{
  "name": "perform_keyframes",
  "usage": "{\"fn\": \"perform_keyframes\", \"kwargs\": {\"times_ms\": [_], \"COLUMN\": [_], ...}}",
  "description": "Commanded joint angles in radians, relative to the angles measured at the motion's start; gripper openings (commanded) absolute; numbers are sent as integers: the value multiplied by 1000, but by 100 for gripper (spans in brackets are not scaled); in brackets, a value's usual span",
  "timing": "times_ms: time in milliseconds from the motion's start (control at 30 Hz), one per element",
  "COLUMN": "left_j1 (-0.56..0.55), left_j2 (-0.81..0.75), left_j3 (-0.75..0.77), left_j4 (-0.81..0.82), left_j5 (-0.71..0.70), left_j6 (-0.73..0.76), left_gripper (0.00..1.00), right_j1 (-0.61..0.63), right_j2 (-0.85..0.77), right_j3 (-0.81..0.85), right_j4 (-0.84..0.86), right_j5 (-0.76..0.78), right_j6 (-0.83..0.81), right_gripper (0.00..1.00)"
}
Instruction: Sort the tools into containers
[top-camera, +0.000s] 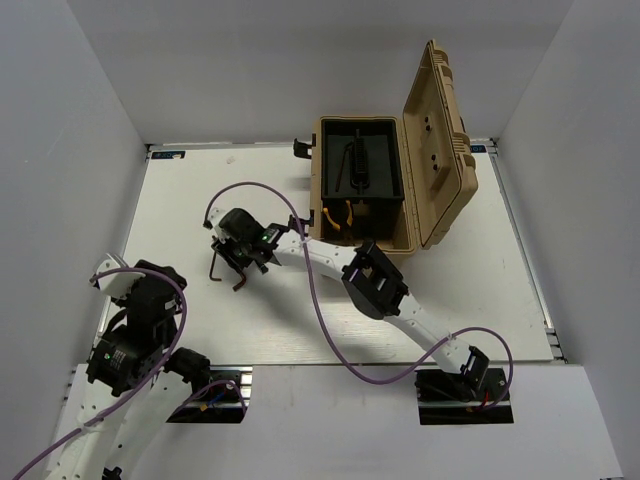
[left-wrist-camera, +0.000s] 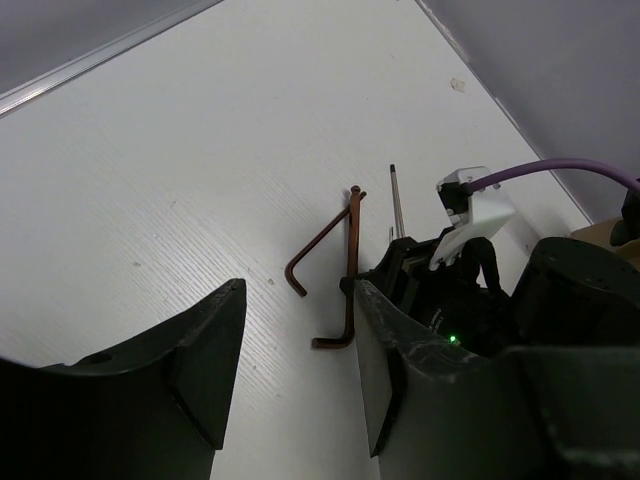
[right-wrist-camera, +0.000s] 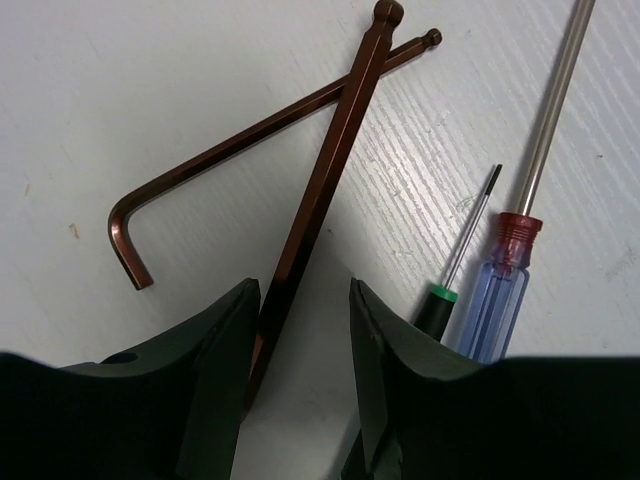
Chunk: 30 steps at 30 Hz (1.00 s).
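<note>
Two brown hex keys (right-wrist-camera: 235, 148) lie crossed on the white desk (top-camera: 450, 290), left of the open tan toolbox (top-camera: 325, 180). The right gripper (right-wrist-camera: 305, 300) is low over them, partly open, its fingers either side of the thicker key (right-wrist-camera: 330, 150) without clamping it. Just beside it lie a blue-handled screwdriver (right-wrist-camera: 495, 300) and a small green-collared one (right-wrist-camera: 437, 303). Orange-handled pliers (top-camera: 345, 218) sit inside the toolbox. The left gripper (left-wrist-camera: 298, 300) hangs partly open, holding nothing.
</note>
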Motion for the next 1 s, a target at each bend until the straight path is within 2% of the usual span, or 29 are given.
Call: {"fn": "perform_keyframes", "kwargs": {"times_ms": [0, 233, 433, 567, 600, 733, 967], "left_j1": [-4, -4, -4, -4, -4, -4, -4], "left_j2": [-7, -17, -27, -36, -36, -36, -36], "left_j3": [-18, -18, -18, -18, -18, -18, -18], "left_j4": [11, 11, 11, 11, 11, 11, 11], "left_j5": [-9, -9, -9, -9, -9, -9, -9], "left_j6": [2, 2, 2, 2, 2, 2, 2], "left_gripper": [58, 58, 58, 58, 58, 58, 58], "right_j1": [14, 32, 47, 44, 44, 38, 8], "right_j2": [28, 34, 24, 21, 19, 4, -64], "right_j3": [-1, -37, -93, -116, -119, -119, -84], "right_j4": [37, 22, 12, -10, -17, -43, -90], "right_j5": [47, 46, 90, 132, 130, 129, 115], "right_j6": [-22, -13, -23, -22, -20, 3, 53], "right_gripper": [47, 46, 38, 25, 17, 0, 0]}}
